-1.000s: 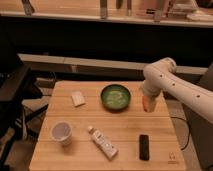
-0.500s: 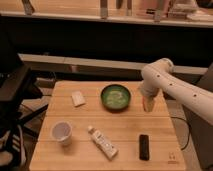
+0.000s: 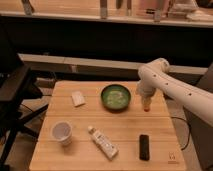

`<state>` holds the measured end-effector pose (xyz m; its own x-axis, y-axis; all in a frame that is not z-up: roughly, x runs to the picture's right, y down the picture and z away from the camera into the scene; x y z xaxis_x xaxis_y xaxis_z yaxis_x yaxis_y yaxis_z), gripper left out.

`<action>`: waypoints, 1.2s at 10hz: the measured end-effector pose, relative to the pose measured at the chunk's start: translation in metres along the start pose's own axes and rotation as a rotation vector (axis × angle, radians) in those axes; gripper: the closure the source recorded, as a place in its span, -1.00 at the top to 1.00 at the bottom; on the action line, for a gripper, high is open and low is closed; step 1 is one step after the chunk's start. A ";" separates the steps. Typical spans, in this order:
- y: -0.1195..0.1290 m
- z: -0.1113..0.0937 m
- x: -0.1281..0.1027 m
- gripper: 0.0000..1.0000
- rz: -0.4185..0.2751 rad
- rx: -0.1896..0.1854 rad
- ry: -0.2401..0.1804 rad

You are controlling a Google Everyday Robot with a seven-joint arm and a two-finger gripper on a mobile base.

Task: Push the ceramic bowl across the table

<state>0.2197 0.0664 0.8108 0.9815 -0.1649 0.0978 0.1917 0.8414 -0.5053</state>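
The gripper [image 3: 146,105] had edged lower, right of centre, beside the unmoved ceramic bowl [image 3: 116,97] on the table [image 3: 80,119]; whether it was open or closed couldn't be told.

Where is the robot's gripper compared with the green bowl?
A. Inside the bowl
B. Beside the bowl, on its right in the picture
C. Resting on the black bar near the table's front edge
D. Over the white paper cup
B: the gripper hangs beside the ceramic bowl, on its right in the picture, well away from the paper cup and the black bar.
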 end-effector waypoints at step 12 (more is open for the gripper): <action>-0.016 0.036 -0.027 -1.00 -0.028 -0.049 -0.037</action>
<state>0.1901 0.0764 0.8470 0.9752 -0.1680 0.1438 0.2197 0.8106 -0.5429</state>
